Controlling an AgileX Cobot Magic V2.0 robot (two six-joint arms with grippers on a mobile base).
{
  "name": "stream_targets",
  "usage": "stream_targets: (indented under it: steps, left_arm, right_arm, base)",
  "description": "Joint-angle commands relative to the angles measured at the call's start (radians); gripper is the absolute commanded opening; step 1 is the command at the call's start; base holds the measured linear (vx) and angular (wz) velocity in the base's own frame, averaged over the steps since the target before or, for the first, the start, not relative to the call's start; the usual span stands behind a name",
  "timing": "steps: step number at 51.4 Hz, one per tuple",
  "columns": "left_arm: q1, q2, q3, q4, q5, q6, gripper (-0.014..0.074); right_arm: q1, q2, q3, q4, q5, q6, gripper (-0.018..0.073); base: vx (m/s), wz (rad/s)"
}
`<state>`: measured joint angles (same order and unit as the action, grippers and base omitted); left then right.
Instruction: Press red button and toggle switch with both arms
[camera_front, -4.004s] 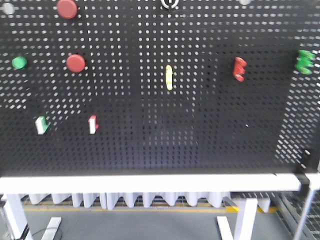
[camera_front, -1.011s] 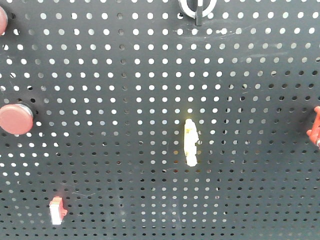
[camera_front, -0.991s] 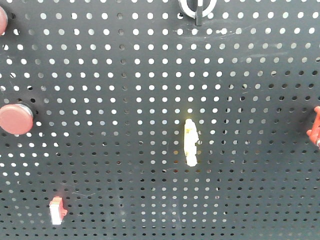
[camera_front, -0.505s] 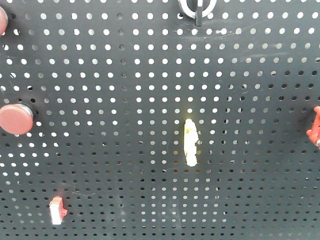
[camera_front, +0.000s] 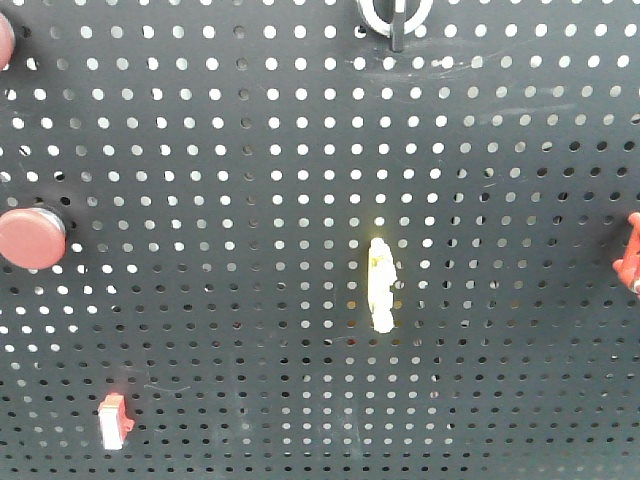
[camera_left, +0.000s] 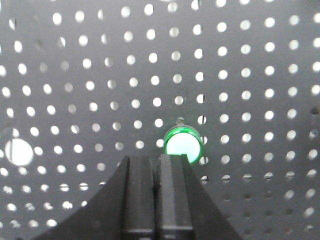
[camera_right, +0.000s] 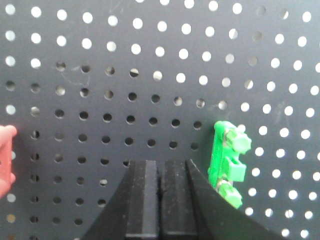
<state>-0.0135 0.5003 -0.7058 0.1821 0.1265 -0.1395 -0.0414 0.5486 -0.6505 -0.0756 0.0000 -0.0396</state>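
Note:
In the front view a round red button (camera_front: 28, 238) sits at the left of the black pegboard (camera_front: 250, 150). A second red button (camera_front: 4, 40) is cut off at the top left corner. The toggle switch (camera_front: 396, 14), a silver ring with a short black lever, is at the top edge. Neither arm shows in the front view. In the left wrist view my left gripper (camera_left: 156, 159) is shut and empty, just below and left of a lit green button (camera_left: 183, 145). In the right wrist view my right gripper (camera_right: 159, 162) is shut and empty, facing bare board.
A yellow upright handle (camera_front: 380, 284) stands mid-board. A red-and-white rocker switch (camera_front: 114, 421) is at the lower left. A red part (camera_front: 630, 258) pokes in at the right edge. In the right wrist view a green bracket (camera_right: 227, 162) is right of the fingers and a red part (camera_right: 5, 160) at the left edge.
Since four seconds ago the front view has come much closer to the board. Over the last second nothing has visibly moved.

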Motion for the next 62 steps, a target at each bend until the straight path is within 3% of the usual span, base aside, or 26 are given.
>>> stream_targets:
  steps: [1,14,28,39,52,62]
  left_arm:
    - [0.001,0.010,-0.039,-0.030,-0.140,-0.011,0.0002]
    - [0.001,0.031,-0.120,-0.029,-0.252,-0.015,0.0002]
    - [-0.031,0.153,-0.328,-0.027,-0.269,-0.112,0.0002]
    - [-0.185,0.251,-0.451,-0.028,-0.259,-0.117,0.0002]
    - [-0.406,0.327,-0.455,-0.028,-0.261,-0.115,0.0002]
    - [-0.488,0.372,-0.455,-0.027,-0.277,-0.113,0.0002]
  right_arm:
    - [0.002,0.005,-0.034,0.001,-0.089,-0.004,-0.0003]
    - [0.002,0.005,-0.034,0.001,-0.127,-0.002,-0.0003]
    - [0.002,0.005,-0.034,0.001,-0.158,-0.001,-0.0003]
    - [0.002,0.005,-0.034,0.001,-0.165,-0.001,-0.0003]
    - [0.002,0.005,-0.034,0.001,-0.165,-0.001,-0.0003]
    - [0.002,0.005,-0.034,0.001,-0.165,-0.001,-0.0003]
  base:
    - [0.00,0.00]
    - [0.00,0.00]
    - [0.00,0.00]
    - [0.00,0.00]
    - [0.00,0.00]
    - [0.00,0.00]
